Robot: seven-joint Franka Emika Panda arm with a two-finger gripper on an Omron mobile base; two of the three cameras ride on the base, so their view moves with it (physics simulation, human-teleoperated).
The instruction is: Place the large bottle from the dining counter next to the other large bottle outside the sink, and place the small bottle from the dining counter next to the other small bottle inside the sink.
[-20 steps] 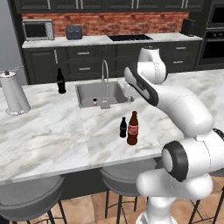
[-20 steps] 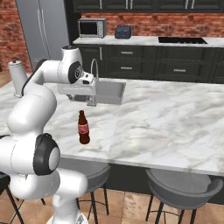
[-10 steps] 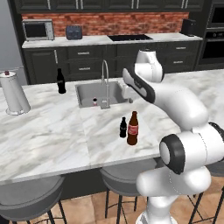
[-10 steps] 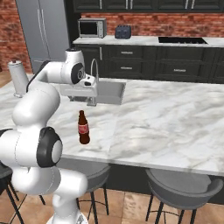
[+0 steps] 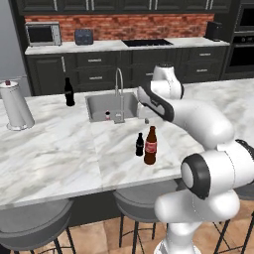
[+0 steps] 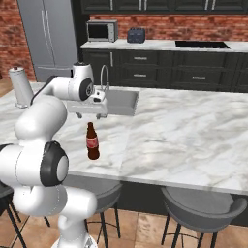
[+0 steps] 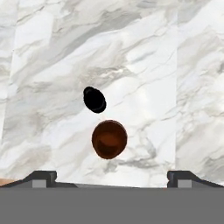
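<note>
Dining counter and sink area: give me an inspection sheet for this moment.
Surface: dining counter, veined marble, undamaged.
Job's things: large bottle and small bottle upright, side by side near the front edge; other large bottle left of the sink; other small bottle inside it.
Clutter: paper towel roll at far left.
Claw: claw open, above both bottles, holding nothing.
Cables: nothing seen.
Surroundings: stools, microwave, toaster.

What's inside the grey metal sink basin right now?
Inside the grey metal sink basin stands one small bottle with a dark top and a reddish-pink and white label, close to the curved chrome faucet. The near wall hides the floor's front strip.
</note>
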